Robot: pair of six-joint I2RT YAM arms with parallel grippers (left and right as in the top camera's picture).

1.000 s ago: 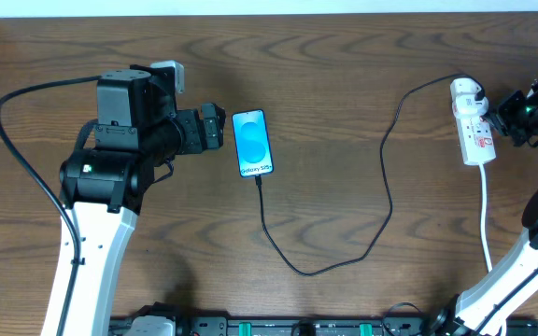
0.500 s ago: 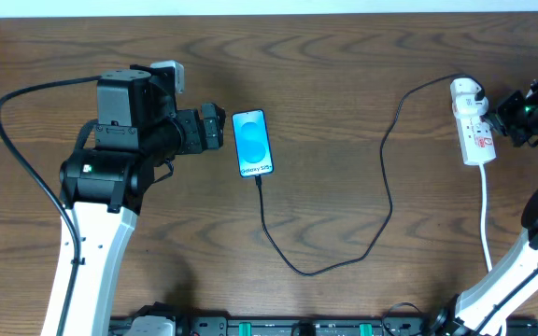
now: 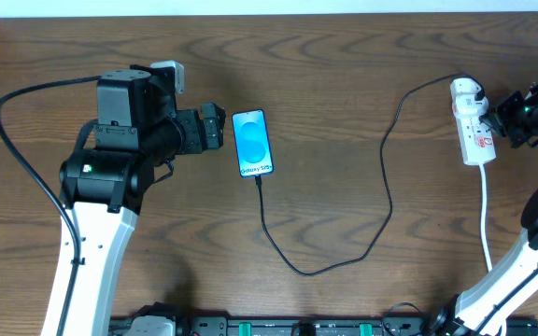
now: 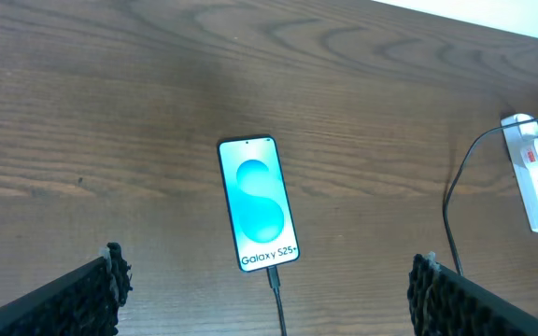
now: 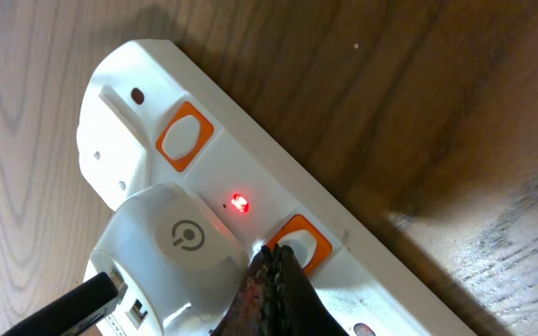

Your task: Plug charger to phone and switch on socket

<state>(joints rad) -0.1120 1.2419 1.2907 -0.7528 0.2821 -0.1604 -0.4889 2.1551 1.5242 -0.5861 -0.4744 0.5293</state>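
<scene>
The phone (image 3: 253,142) lies face up in mid table, its blue screen lit; it also shows in the left wrist view (image 4: 258,203). The black charger cable (image 3: 381,201) is plugged into the phone's near end and loops right to its white plug (image 3: 465,92) seated in the white socket strip (image 3: 475,133). My left gripper (image 3: 215,126) is open and empty just left of the phone, its fingers wide apart (image 4: 269,294). My right gripper (image 5: 274,266) is shut, its tip pressing the orange-ringed switch (image 5: 302,245) on the socket (image 5: 278,177). A red light (image 5: 239,202) glows beside the plug.
The socket's thick white cord (image 3: 486,219) runs toward the table's near edge at the right. The left arm's black cable (image 3: 17,149) curves over the left side of the table. A second switch (image 5: 183,135) sits further along the strip.
</scene>
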